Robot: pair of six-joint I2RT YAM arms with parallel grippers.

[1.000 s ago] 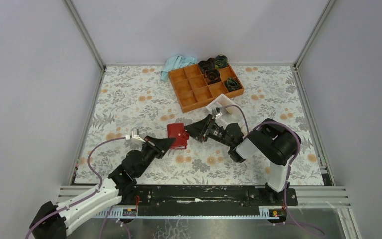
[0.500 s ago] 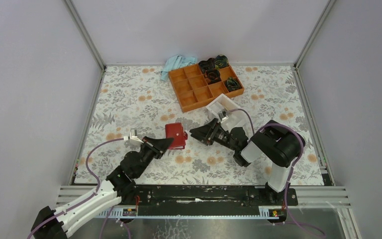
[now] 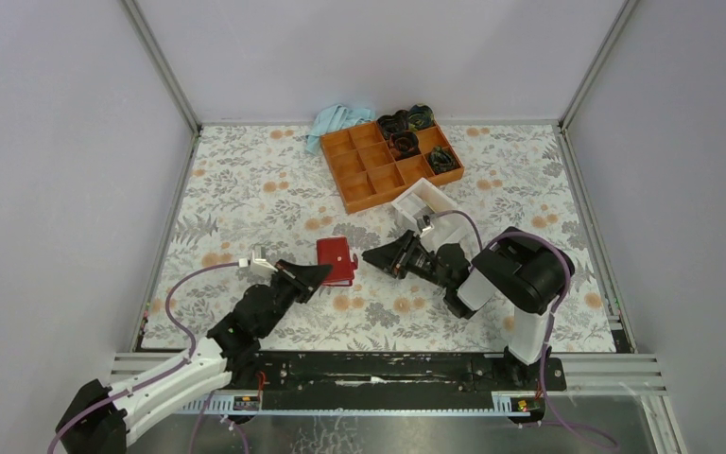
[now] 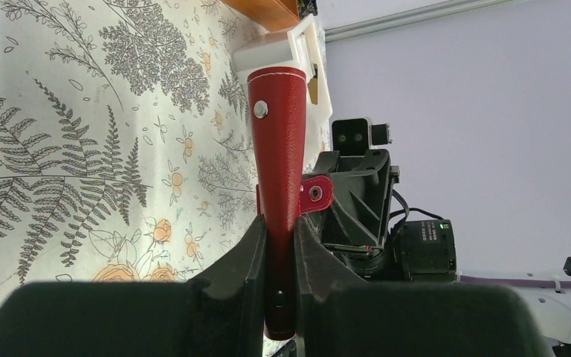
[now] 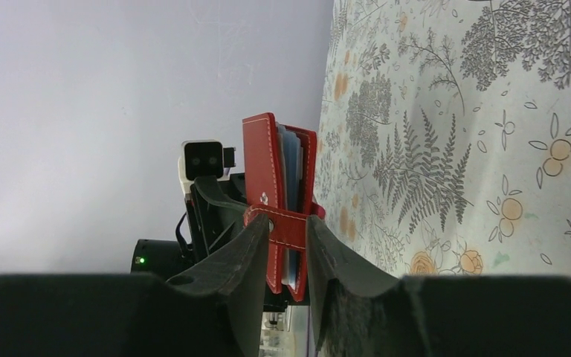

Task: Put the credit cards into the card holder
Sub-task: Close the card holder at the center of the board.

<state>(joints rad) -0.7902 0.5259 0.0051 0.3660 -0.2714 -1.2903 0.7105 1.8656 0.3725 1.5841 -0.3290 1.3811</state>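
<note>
The cards [image 5: 291, 167] are mostly hidden inside the card holder [image 3: 337, 260] — just blue edges show. The left fingers [image 4: 247, 256] clamp it; the right fingers [image 5: 239, 256] stand slightly apart — gripping nothing.

Toward twelve o'clock on the floral bench [image 3: 246, 189], an orange compartment tray [image 3: 352, 159] set askew, with dark coiled items [image 3: 405, 144] in its cells on the one-to-three o'clock side. Just beside its eleven o'clock corner, a crumpled light blue cloth [image 3: 338, 121]. Near its five o'clock edge, a whitish open box [image 3: 423, 201], lying aslant.
</note>
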